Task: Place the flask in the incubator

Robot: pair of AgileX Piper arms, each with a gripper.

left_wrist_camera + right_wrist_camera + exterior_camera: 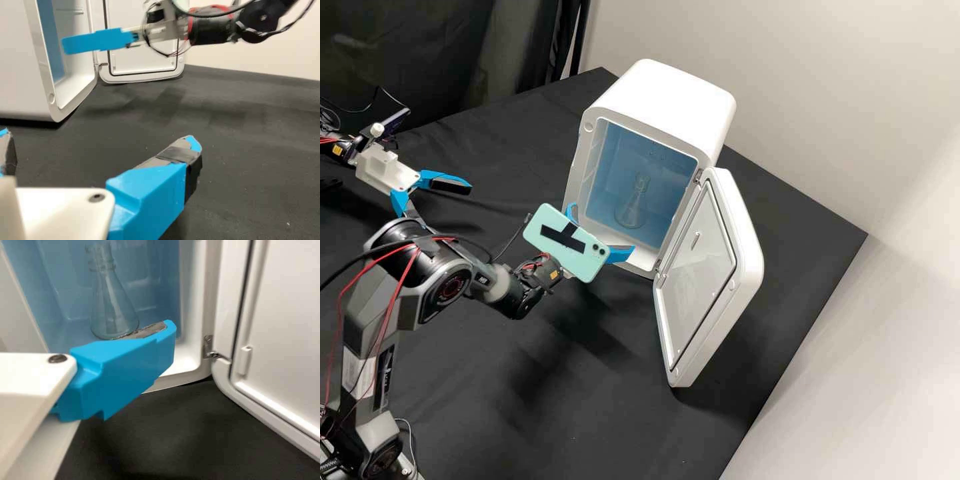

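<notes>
The white incubator (667, 100) stands on the black bench with its door (713, 267) swung wide open. A clear conical flask (635, 203) stands upright on the floor of the blue interior (112, 305). My right gripper (600, 230) is open at the mouth of the incubator, just in front of the flask. Its blue fingers (125, 365) stop short of the flask, and nothing is held between the fingers. My left gripper (440, 202) hangs open and empty over the bench far to the left (97, 147), facing the incubator (30, 75).
A teal phone (567, 241) is strapped on the right arm's wrist. The open door (145, 65) juts toward the bench's front right edge. Bare black bench lies between the two arms. A white wall rises behind the incubator.
</notes>
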